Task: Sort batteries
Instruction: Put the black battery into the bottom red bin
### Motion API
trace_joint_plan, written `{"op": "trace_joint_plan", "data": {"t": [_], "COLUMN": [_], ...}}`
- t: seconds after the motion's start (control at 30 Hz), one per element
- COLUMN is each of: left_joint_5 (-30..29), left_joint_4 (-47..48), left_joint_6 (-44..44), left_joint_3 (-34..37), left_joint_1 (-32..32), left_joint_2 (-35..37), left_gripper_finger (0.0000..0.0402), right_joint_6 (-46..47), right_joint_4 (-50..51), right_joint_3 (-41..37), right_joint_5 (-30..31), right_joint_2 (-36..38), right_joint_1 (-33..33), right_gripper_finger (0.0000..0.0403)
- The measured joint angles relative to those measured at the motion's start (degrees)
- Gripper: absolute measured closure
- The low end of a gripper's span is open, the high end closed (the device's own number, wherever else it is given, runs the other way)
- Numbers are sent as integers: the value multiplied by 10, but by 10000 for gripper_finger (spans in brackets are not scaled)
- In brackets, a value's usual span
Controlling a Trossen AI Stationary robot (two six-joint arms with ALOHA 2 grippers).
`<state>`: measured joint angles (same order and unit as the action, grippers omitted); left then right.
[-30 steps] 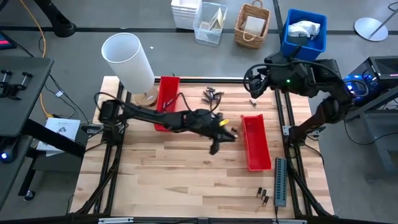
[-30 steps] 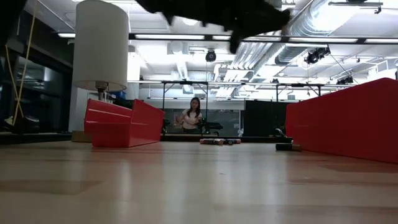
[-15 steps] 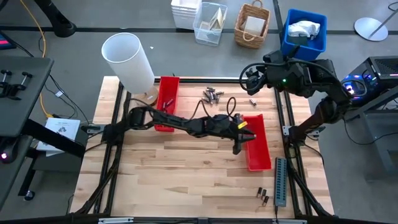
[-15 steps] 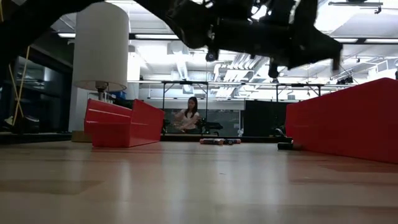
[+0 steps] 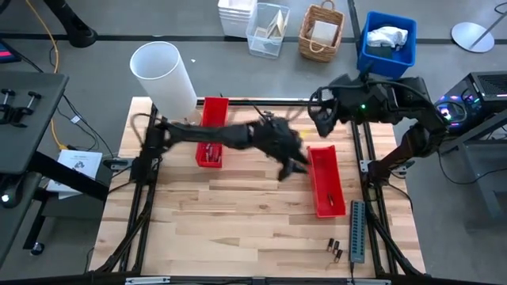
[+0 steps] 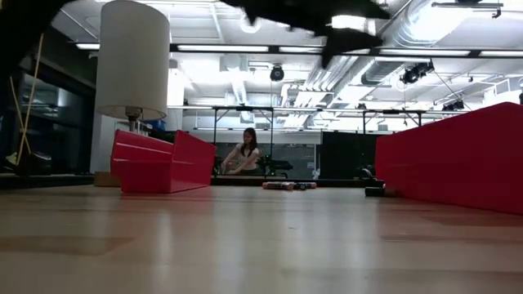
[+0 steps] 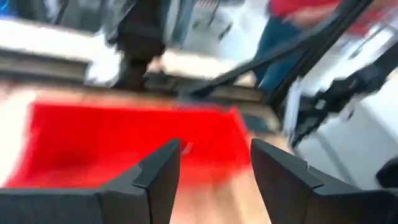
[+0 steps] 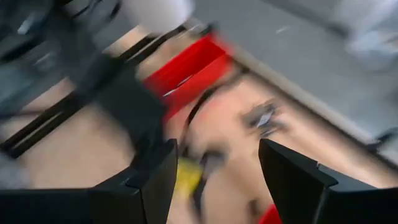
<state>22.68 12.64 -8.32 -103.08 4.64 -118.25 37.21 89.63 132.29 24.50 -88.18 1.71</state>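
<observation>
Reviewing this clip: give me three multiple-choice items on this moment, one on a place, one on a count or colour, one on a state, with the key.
1. Where is the left gripper?
A. beside the right red tray's far end
B. over the white cylinder
C. at the near table edge

2. How many red trays are on the table?
A. one
B. two
C. three

3. How do the left gripper's fingers stand?
A. clamped on a battery
B. shut with nothing between
C. apart with nothing between

Key: 1 A, the high view shows it just left of that tray's far end. 2 B, the left red tray and the right one. 3 C, the left wrist view shows a clear gap between them.
</observation>
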Motion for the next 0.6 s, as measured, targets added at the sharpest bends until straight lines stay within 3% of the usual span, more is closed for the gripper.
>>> {"op": "trace_joint_plan", "data": {"t": [0.13,0.4,0.6], "left_joint_5": [-26,-148,-196], "left_joint_4": [29,-145,-172], "left_joint_6": [23,-50,-97], "left_joint_3": [109,394,490], "left_joint_1": [23,55,57], "left_joint_2": [125,431,563], "left_gripper_finger": [236,264,266], "right_joint_6": [3,156,298], "right_joint_4": [4,3,4], "right_joint_3": [0,0,0], "right_joint_5": [-92,-199,-315], "right_joint_2": [-5,-88,-212], "right_joint_1": [48,209,322], "right_gripper_finger": [183,183,183]}}
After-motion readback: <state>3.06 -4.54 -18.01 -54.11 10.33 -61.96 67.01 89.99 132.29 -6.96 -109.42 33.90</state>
